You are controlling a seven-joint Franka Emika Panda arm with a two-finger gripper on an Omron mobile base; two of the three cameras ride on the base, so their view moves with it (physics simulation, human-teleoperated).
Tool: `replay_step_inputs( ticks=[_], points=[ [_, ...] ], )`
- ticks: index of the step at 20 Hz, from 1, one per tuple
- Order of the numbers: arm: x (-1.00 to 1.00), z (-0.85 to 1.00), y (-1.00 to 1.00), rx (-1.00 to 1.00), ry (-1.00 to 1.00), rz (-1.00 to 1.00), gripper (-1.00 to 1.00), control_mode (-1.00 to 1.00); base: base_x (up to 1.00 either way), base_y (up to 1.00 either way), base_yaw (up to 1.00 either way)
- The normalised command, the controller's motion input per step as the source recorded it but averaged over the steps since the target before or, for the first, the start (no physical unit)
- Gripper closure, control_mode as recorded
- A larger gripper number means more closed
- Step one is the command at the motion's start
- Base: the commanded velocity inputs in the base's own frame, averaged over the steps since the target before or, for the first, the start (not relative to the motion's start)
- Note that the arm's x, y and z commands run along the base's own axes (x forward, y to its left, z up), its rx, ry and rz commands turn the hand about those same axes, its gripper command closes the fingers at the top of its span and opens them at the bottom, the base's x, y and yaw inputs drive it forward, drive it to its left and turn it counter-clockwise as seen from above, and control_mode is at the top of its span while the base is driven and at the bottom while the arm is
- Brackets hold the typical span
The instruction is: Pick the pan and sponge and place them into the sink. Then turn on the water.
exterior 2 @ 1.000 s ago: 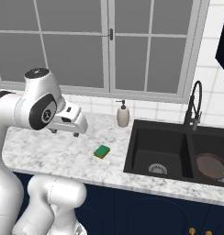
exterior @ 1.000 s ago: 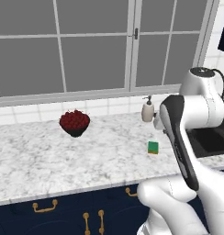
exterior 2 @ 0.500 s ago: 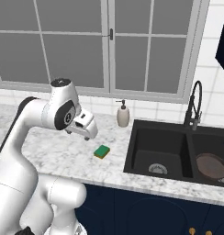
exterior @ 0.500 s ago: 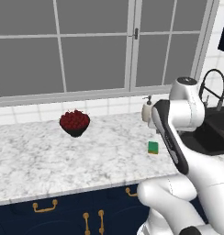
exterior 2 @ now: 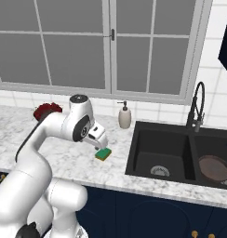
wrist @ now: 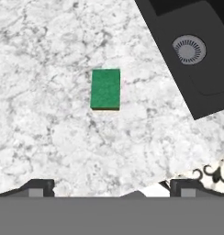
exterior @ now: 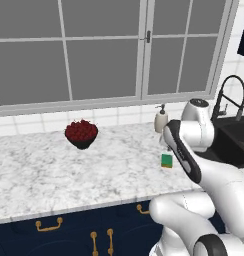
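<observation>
The light was even and diffuse in all three views, bright without any clear source; the grey window panes (exterior 2: 73,60) gave no beam or glow. The white marbled stone worktop (exterior: 49,172) read pale and flat, free of glare. Shadows were faint: the small rectangular green sponge (wrist: 105,89) cast only a thin dark line along its lower edge in the hand view, and a soft patch lay beneath it in the right base view. The matte black double-basin sink (exterior 2: 159,148) stayed dark with little inner detail, its round silver drain (wrist: 189,49) crisp. Edges looked sharp throughout, with no blur, grain or bending at the borders.
</observation>
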Motion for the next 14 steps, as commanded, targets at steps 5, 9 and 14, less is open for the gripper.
replay_step_inputs(
  ticks=[5,9,14],
  points=[
    [0.40,-0.42,0.00,0.00,0.00,0.00,-1.00,-1.00,0.00,0.00,0.00],
    [0.33,-0.33,-0.09,0.00,0.03,0.02,-1.00,-1.00,0.00,0.00,0.00],
    [0.39,-0.38,0.00,0.00,0.01,0.00,-1.00,-1.00,0.00,0.00,0.00]
  ],
)
